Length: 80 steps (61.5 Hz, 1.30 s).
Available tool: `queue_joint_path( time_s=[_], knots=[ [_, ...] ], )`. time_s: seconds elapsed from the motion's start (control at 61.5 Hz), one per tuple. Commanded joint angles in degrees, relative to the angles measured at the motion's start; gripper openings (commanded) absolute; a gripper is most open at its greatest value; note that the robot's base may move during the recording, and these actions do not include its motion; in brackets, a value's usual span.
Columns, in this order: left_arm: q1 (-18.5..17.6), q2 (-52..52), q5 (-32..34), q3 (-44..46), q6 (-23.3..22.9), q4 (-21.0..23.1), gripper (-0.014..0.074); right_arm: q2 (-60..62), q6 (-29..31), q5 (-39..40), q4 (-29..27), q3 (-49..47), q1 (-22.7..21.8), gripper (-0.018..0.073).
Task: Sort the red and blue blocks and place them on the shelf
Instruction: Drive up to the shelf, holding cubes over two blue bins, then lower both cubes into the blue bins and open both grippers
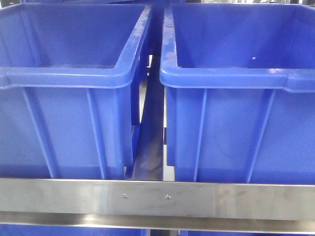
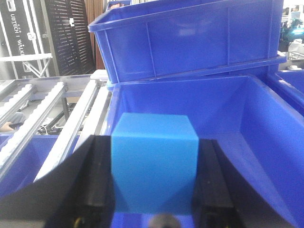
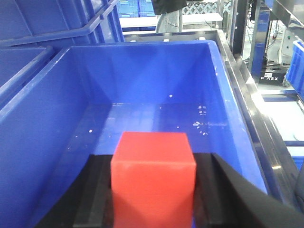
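Placement step in hand. The light blue block (image 2: 154,164) is clamped in the left gripper (image 2: 154,190) over a bin's (image 2: 266,123) near edge; the red block (image 3: 153,178) likewise in the right gripper (image 3: 152,194) (over a second bin (image 3: 223,95), seemingly). Lowering, then release, is called for.

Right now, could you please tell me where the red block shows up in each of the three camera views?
Front view: not in it; only dark-blue bins behind the shelf rail.
Left wrist view: not in it; the left gripper holds the light blue block.
Right wrist view: bottom centre, red block clamped by the right gripper over a bin.
Shared landmark: the dark-blue bins appear in all three.
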<state>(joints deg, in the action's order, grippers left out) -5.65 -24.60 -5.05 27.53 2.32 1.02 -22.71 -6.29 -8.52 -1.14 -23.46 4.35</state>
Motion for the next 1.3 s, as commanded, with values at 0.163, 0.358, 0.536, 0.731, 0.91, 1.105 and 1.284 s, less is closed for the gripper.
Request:
queue_joint_path(
  time_s=[0.163,0.358,0.536,0.731,0.91,1.105,1.284],
  knots=[
    [0.03,-0.5,5.05,1.63,-0.12,0.32,0.0125,-0.26,0.39,5.01,0.36,-1.6,-0.35,0.0057],
    [0.03,-0.5,5.05,1.63,-0.12,0.32,0.0125,-0.26,0.39,5.01,0.36,-1.6,-0.35,0.0057],
    [0.03,-0.5,5.05,1.63,-0.12,0.32,0.0125,-0.26,0.39,5.01,0.36,-1.6,-0.35,0.0057],
    [0.03,-0.5,5.05,1.63,-0.12,0.32,0.0125,-0.26,0.39,5.01,0.36,-1.6,-0.35,0.0057],
    [0.03,-0.5,5.05,1.63,-0.12,0.32,0.0125,-0.26,0.39,5.01,0.36,-1.6,-0.35,0.0057],
    [0.03,-0.5,6.98,1.63,-0.12,0.32,0.0125,-0.26,0.39,5.18,0.3,-1.6,-0.35,0.0057],
    [0.03,-0.5,6.98,1.63,-0.12,0.5,0.0125,-0.26,0.39,4.86,0.3,-1.6,-0.35,0.0057]
  ],
)
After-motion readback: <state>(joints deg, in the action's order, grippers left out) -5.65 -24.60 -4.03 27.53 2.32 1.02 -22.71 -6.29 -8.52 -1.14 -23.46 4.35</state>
